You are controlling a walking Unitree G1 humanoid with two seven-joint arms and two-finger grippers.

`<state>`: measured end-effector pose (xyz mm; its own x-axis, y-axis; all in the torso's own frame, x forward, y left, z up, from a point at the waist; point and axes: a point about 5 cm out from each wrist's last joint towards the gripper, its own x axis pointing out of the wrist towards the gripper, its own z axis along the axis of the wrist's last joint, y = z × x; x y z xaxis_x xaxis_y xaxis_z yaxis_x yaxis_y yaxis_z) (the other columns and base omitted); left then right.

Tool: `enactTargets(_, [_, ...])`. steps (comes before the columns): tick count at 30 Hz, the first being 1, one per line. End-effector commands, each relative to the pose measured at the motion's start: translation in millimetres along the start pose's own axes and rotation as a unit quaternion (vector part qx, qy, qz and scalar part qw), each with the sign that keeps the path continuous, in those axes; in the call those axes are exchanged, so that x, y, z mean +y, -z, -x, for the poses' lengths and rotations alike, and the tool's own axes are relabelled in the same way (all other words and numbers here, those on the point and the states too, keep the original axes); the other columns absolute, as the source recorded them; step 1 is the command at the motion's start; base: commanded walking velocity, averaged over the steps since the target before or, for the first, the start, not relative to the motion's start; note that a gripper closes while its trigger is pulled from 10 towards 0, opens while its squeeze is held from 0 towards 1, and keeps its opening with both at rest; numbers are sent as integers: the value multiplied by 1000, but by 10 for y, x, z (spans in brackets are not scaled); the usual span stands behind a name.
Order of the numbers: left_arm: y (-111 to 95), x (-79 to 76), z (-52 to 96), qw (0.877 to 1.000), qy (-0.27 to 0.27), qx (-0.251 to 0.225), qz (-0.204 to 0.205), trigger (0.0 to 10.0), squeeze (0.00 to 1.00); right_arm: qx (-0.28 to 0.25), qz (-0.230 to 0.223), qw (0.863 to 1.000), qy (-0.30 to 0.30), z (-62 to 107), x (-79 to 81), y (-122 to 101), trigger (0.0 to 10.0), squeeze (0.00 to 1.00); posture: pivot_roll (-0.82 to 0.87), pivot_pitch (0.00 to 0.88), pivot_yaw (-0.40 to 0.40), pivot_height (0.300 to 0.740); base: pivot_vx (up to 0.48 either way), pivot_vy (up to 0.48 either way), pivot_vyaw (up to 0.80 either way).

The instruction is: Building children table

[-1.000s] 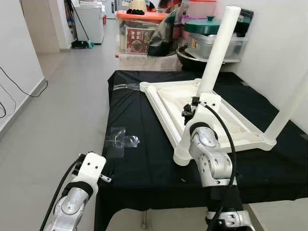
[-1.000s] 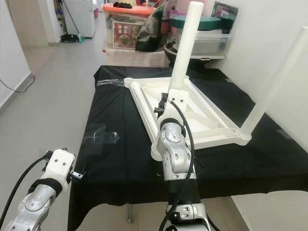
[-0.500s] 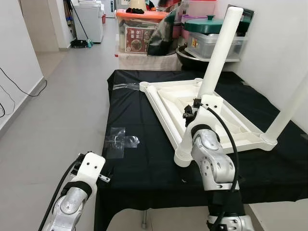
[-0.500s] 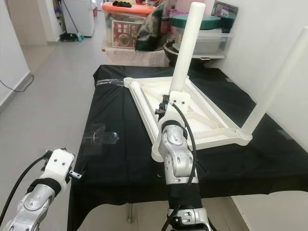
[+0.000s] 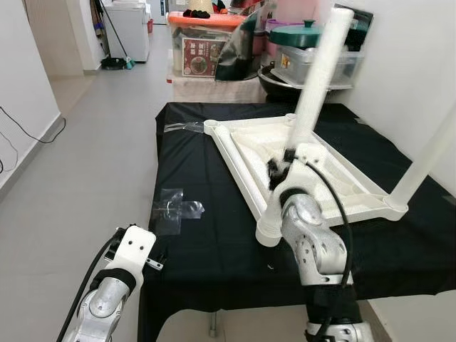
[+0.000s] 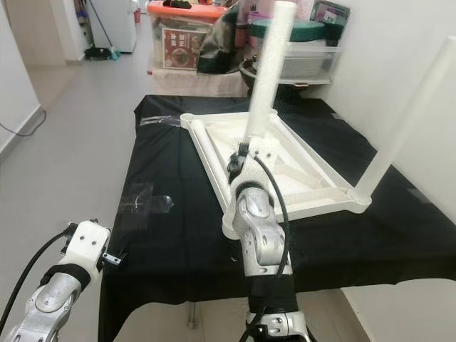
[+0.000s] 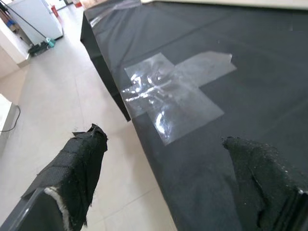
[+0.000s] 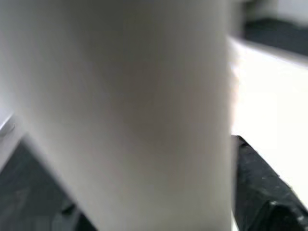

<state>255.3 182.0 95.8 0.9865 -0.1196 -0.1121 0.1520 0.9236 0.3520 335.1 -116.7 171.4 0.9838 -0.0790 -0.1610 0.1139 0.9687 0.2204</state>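
Observation:
A white children's table top (image 5: pixel 239 167) lies upside down on a black-covered table (image 5: pixel 206 242). One white leg (image 5: pixel 320 64) rises tilted from the near corner socket (image 5: pixel 267 231). My right gripper (image 5: pixel 279 167) is shut on this leg low down. In the right wrist view the leg (image 8: pixel 134 115) is close and blurred, with one black finger (image 8: pixel 260 192) beside it. A second white leg (image 5: pixel 431 153) stands at the right corner. My left gripper (image 7: pixel 168 192) is open and holds nothing, at the table's front left edge, near a patch of clear tape (image 7: pixel 168 94).
Storage boxes (image 5: pixel 206 50) and a green-lidded pot (image 5: pixel 306 35) stand behind the table. A white wall (image 5: pixel 406 64) runs close along the right. Open tiled floor (image 5: pixel 85 142) lies to the left.
The leg in my right gripper has swung slightly to the left and now looks motion-blurred. The camera has shifted a little. The left arm has stayed in place.

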Motion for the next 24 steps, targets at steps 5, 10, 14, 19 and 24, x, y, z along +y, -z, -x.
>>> enactTargets(5, [25, -3, -14, 1000, 5, 5, -6, 10000, 0, 9, -19, 1000, 6, 9, -44, 29, 10000, 1000, 80, 0, -33, 740, 0, 0, 0])
enactTargets(10, [21, 3, -28, 1000, 6, 4, -6, 10000, 0, -16, -18, 1000, -3, 19, -45, -125, 10000, 1000, 73, 0, -29, 740, 0, 0, 0])
enactTargets(14, [15, -1, -37, 1000, 8, 3, -6, 10000, 0, -29, -13, 999, -7, 23, -75, -216, 10000, 1000, 66, 0, -24, 740, 0, 0, 0])
enactTargets(19, [13, -4, -40, 1000, 9, 2, -7, 10000, 0, -43, -6, 999, -17, 21, -92, -324, 10000, 1000, 64, 0, -24, 740, 0, 0, 0])
enactTargets(24, [10, -12, -51, 1000, 11, 2, -7, 10000, 0, -68, 12, 997, -20, -14, -146, -521, 10000, 1000, 56, 0, -24, 740, 0, 0, 0])
